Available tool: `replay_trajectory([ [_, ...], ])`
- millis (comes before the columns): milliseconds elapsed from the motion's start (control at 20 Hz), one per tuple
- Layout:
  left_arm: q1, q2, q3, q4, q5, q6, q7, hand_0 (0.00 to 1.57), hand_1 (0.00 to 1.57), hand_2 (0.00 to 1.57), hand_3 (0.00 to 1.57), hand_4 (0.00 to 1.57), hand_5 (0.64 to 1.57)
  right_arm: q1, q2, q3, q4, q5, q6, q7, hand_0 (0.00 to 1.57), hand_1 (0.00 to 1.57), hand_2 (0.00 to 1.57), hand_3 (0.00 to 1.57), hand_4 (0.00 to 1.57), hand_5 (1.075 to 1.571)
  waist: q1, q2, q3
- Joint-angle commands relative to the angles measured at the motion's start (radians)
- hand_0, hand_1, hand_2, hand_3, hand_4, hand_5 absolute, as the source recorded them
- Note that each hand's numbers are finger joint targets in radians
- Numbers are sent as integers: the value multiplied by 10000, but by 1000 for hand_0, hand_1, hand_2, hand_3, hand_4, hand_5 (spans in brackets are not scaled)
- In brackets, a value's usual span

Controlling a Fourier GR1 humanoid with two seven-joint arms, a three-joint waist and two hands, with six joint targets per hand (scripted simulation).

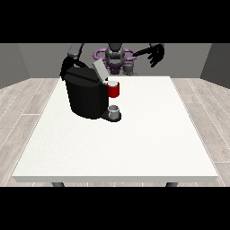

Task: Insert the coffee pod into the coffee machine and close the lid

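Observation:
The black coffee machine (pixel 86 96) stands on the white table (pixel 134 143) at the back left. Its grey lid (pixel 99 69) is tilted up and open. A red head (pixel 114 91) juts from the machine's front, with a pale round top (pixel 112 82) that may be the pod; I cannot tell. A small grey cup (pixel 115 110) sits on the drip tray below it. The hand at the view's left (pixel 75 65) is a dark shape at the machine's top rear, mostly hidden. The hand at the view's right (pixel 156 54) is raised beside the robot, open, with fingers spread and holding nothing.
The robot's torso (pixel 115 57) is behind the table's far edge. White tabletop stretches in front of and to the right of the machine. Wooden floor surrounds the table.

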State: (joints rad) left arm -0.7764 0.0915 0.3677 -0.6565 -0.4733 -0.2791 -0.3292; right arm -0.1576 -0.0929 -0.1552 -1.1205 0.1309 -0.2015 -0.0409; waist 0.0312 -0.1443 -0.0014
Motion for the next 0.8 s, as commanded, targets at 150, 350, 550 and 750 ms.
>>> replay_trajectory([
  [150,2136,-672,148,43,577,-267,-116,0,0,0,0,323,1571,81,66,279,-904,-472,829,-153,0,0,0,0,0,1571,518,-1325,14],
  [350,2517,-895,67,10,791,-83,424,0,0,0,0,420,1571,-511,-20,827,-1523,-667,1713,861,0,0,0,0,0,1571,691,-2078,13],
  [550,2951,-905,-149,-544,1399,-268,402,0,0,0,0,353,1571,-700,-704,771,-1705,-636,2255,670,0,0,0,0,154,1571,1026,-2073,16],
  [750,3004,-909,-533,-1719,1690,-158,692,0,0,0,0,411,1571,-1445,-668,694,-1749,-320,1785,330,0,0,0,0,80,1571,1199,-993,17],
])
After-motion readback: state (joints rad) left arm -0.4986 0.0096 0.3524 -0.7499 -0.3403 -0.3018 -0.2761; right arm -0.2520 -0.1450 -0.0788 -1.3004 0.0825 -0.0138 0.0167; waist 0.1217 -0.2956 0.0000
